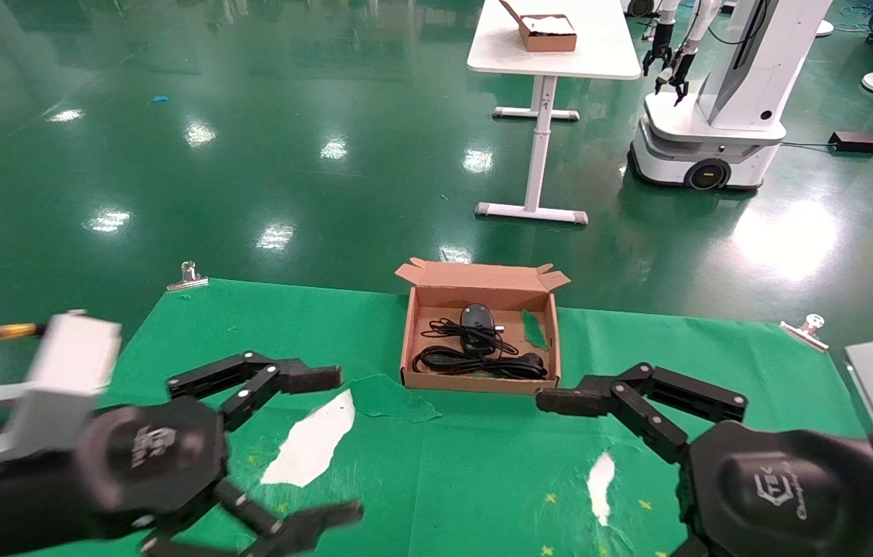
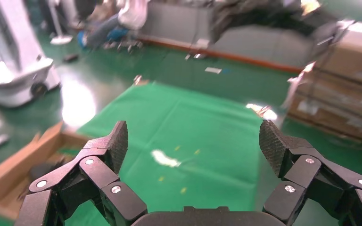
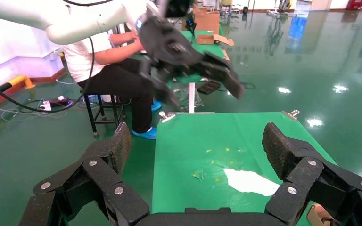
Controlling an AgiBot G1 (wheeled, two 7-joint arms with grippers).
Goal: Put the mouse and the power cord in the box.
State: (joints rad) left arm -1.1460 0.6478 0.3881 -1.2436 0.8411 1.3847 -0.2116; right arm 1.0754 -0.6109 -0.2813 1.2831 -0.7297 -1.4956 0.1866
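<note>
— Where does the shallow brown cardboard box [image 1: 481,381] sit?

— On the green-covered desk [image 1: 483,480], at the middle of its far edge, small flaps standing along the box's far side. A green scrap [image 1: 535,329] lies against the inside of its right-hand part.

— And the two things for it?

— Both lie inside. The small black oval mouse [image 1: 477,318] rests toward the far wall, its thin cable looped just beside it. The thick black coiled power cord [image 1: 475,362] lies along the near wall, touching the mouse's cable, with its chunky plug toward the right.

— The arms?

— The left gripper [image 1: 328,445] hangs over the near left part of the desk, well apart from the box, fingers spread wide with nothing between them; the left wrist view shows the same spread pads [image 2: 118,141] over bare green cloth, the box [image 2: 9,169] off to one side. The right gripper [image 3: 195,146] hangs over the near right part, also gaping and holding nothing, one fingertip [image 1: 560,401] just in front of the box's near right corner.

— Anything else on the desk?

— White torn patches [image 1: 313,441] in the cloth, and metal clips [image 1: 189,277] at the far corners.
</note>
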